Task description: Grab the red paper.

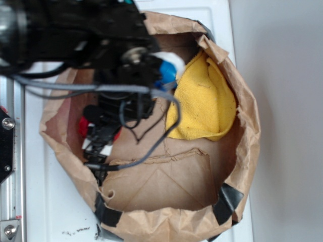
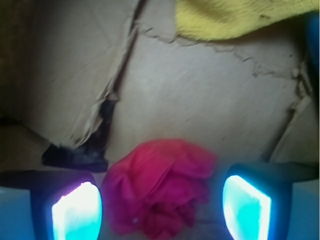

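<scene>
The red paper [image 2: 160, 185] is a crumpled red wad lying on the brown floor of the paper bag, between my two fingers in the wrist view. My gripper [image 2: 161, 210] is open, with one finger [image 2: 75, 212] on its left and the other on its right, a small gap on each side. In the exterior view the gripper [image 1: 101, 133] is down inside the bag at its left side, and only slivers of the red paper [image 1: 83, 126] show beside it.
The brown paper bag [image 1: 242, 151] lies open with rolled walls and black tape patches. A yellow cloth [image 1: 204, 103] lies at its far right side, also in the wrist view [image 2: 240, 17]. A blue cylinder [image 1: 165, 75] is partly hidden behind the arm. Grey cables [image 1: 151, 146] hang over the bag floor.
</scene>
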### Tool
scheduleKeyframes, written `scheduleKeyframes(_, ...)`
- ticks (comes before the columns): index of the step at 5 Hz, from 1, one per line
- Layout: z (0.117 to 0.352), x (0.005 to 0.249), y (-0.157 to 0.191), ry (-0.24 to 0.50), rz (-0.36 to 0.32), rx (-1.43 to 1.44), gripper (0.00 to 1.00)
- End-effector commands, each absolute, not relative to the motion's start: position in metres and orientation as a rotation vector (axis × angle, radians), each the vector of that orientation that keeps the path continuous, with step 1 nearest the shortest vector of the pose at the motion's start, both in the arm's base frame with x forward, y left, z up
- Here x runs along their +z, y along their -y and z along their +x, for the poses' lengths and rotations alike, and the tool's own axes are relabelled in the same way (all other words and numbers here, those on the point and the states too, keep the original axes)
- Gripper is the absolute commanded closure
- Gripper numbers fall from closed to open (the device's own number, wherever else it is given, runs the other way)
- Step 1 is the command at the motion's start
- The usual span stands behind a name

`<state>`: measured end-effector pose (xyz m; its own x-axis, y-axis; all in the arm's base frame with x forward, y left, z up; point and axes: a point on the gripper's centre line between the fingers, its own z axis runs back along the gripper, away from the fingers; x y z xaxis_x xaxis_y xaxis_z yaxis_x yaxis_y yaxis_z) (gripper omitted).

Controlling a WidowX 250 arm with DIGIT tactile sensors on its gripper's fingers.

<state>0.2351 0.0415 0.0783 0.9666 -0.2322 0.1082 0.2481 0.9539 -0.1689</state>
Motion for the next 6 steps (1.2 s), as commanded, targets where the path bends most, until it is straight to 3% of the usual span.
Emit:
scheduleKeyframes(1, 0.239, 0.081, -0.049, 0.144, -0.141, -0.206, 0.00)
scheduleKeyframes(2, 0.248, 0.071, -0.046, 0.155, -0.120, -0.175, 0.00)
scheduleKeyframes(6, 0.237, 0.045, -0.026, 0.179, -0.073, -0.145, 0.00)
